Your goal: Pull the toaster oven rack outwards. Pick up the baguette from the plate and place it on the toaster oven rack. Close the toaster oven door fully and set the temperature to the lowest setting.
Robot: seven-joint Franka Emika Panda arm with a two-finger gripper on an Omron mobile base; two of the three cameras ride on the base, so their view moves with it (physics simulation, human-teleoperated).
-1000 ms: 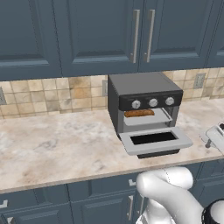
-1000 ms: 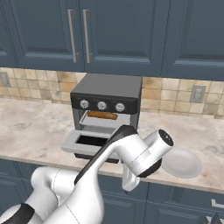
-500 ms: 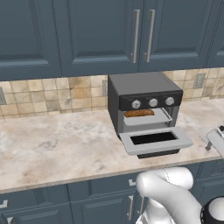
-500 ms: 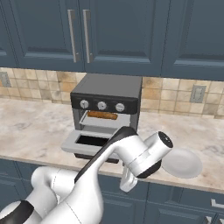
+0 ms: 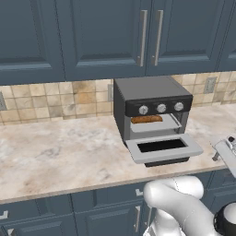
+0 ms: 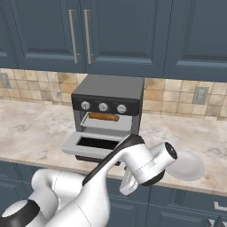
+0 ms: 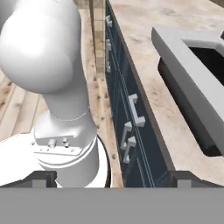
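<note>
The toaster oven [image 5: 152, 115] sat at twelve o'clock on the counter [image 5: 60, 152]. Its toaster oven door [image 5: 163, 148] hung open: stiff, hinged, probably best pushed up at its front edge. The golden-brown baguette [image 5: 146, 119] lay inside. The gripper [image 7: 112, 177] stood spread, empty.

Both base views look forward and down at the toaster oven [image 5: 152, 117] from either side; the hand view seemingly skims the counter edge [image 7: 148, 100].

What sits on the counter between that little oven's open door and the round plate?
Nothing: in the right base view, bare marbled counter separates the toaster oven door from the plate, though the robot's white arm covers part of that stretch.
</note>
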